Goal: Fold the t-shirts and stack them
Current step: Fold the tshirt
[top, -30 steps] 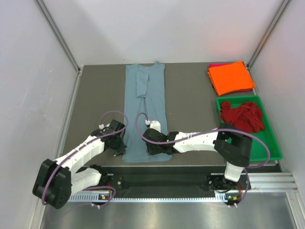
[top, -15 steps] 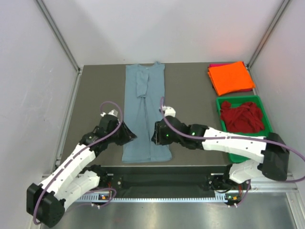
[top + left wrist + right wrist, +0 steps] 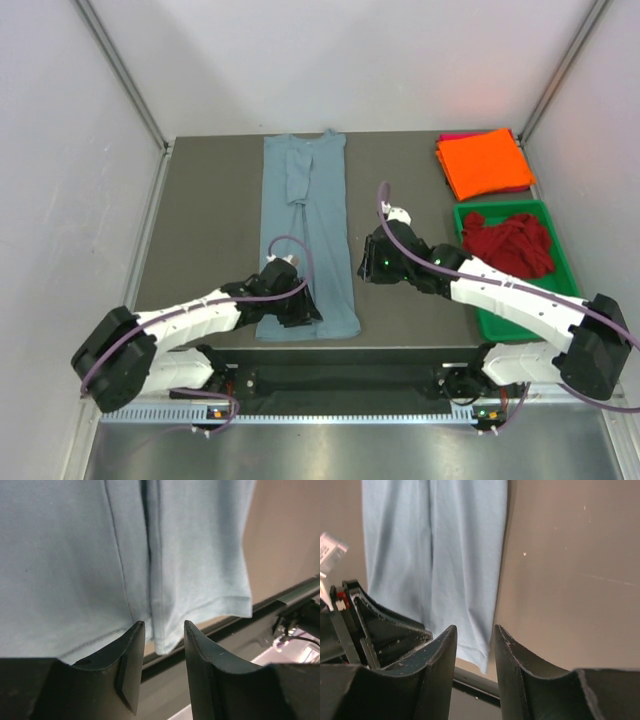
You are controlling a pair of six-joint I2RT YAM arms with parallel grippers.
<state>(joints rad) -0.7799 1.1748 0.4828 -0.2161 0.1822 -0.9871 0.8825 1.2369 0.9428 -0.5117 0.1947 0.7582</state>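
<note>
A dusty blue-grey cotton t-shirt, its sides turned in so it forms a long narrow strip, lies flat on the dull brown surface, running from the far edge almost to the near one. The left gripper sits over the near hem and hides part of it from above. In its wrist view the left gripper has its fingers slightly parted with nothing between them, and whether they touch the cloth cannot be told. The right gripper is over bare surface just beside the strip's right edge. Its fingers are likewise a little apart and hold nothing. At the far right a folded bright orange t-shirt lies on a magenta-pink t-shirt, of which only a thin sliver shows. A crumpled dark red t-shirt lies in a green plastic tray, whose near end is partly covered by the right arm.
</note>
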